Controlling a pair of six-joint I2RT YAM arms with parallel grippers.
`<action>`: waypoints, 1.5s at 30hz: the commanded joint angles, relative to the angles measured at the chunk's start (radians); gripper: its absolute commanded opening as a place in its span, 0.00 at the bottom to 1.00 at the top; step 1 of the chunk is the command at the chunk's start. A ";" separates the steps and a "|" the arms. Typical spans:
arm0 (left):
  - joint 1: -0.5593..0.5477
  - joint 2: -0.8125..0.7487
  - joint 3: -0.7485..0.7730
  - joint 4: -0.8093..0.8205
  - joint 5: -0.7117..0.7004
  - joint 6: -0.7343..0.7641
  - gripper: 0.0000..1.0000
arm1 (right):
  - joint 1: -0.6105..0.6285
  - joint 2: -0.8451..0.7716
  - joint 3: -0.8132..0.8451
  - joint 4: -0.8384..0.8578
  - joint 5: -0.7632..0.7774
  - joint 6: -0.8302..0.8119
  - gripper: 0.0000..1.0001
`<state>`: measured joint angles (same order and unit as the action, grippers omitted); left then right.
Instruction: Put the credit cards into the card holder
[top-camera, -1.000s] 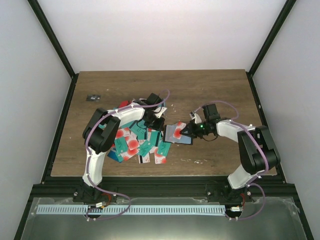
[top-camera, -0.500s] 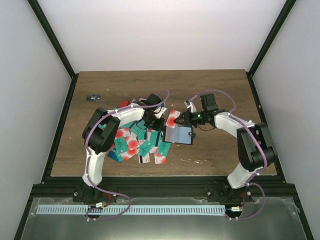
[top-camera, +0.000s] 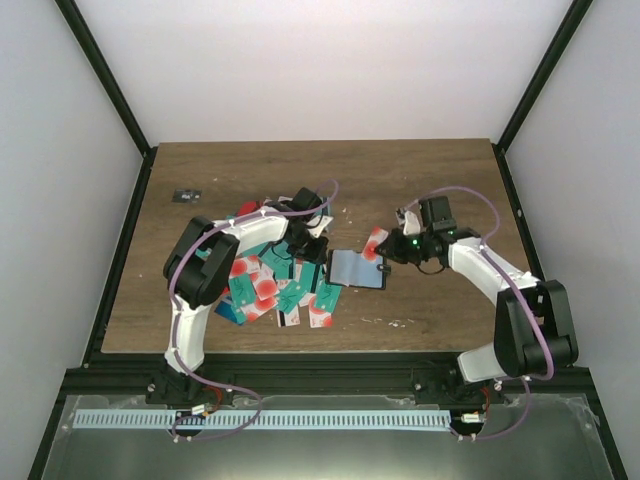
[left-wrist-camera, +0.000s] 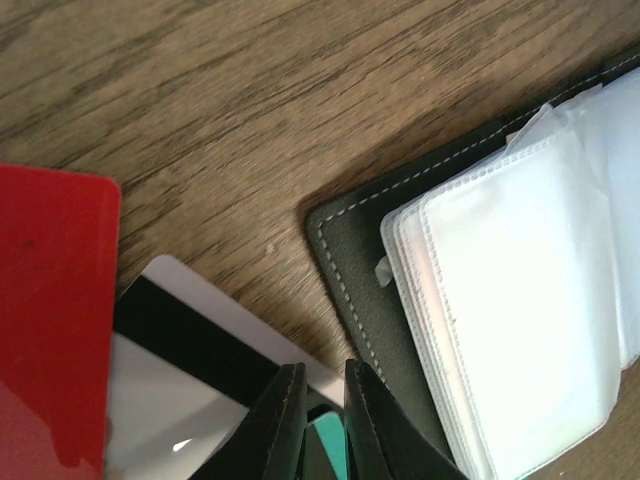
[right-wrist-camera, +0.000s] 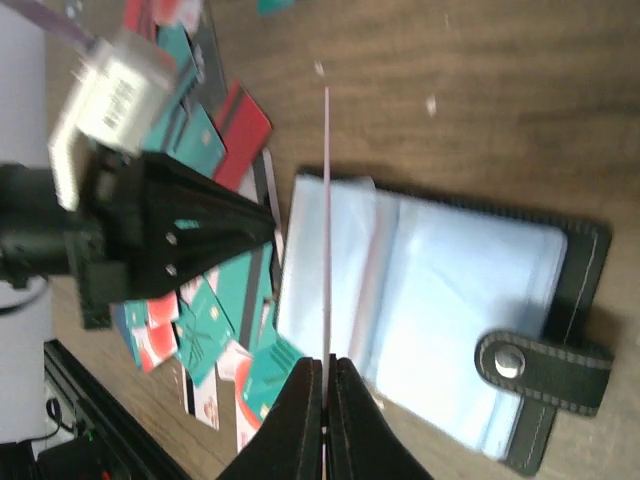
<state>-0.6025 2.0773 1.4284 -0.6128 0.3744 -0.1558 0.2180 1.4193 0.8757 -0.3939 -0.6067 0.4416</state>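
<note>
1. Between the right gripper's (right-wrist-camera: 325, 368) fingertips sits one credit card (right-wrist-camera: 326, 200). My right wrist camera sees it edge-on as a thin pale line, and the jaws are pressed flat against both of its faces.
2. From the top camera that card shows white with red, tilted at the far right corner of the card holder (top-camera: 352, 270). I cannot tell whether its free edge touches the sleeves.
3. Beneath the card the holder lies open on the wooden table (top-camera: 430, 180). Its light-blue clear sleeves face up inside a black cover, and the snap tab (right-wrist-camera: 545, 370) is folded out on the side nearest my right arm.
4. At the holder's opposite edge my left gripper (left-wrist-camera: 322, 400) points down. Its fingers are nearly together with only a slim gap, and a sliver of teal shows through it. One finger overlaps the holder's stitched dark cover, but I cannot tell whether anything is pinched.
5. Just beside those fingers the left wrist camera shows a white card with a black stripe (left-wrist-camera: 190, 350) and a red card (left-wrist-camera: 50, 320) lying against its edge.
6. Further out, the loose credit cards (top-camera: 270, 285) lie heaped to the left of the holder, teal, red and white, partly under my left arm.
7. Well apart from all this, near the table's far left edge, sits a small dark object (top-camera: 186, 195) too small for me to identify.
</note>
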 joint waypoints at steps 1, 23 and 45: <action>0.004 -0.060 0.006 -0.058 -0.030 0.012 0.16 | 0.001 -0.019 -0.044 0.025 -0.108 -0.049 0.01; 0.127 -0.468 -0.269 0.321 0.676 -0.090 0.49 | 0.005 -0.197 -0.097 0.185 -0.630 -0.150 0.01; 0.072 -0.488 -0.271 0.409 0.882 -0.152 0.39 | 0.065 -0.293 -0.145 0.300 -0.625 -0.073 0.01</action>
<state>-0.5171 1.6180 1.1591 -0.2474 1.2083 -0.3141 0.2691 1.1381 0.7319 -0.1226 -1.2240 0.3573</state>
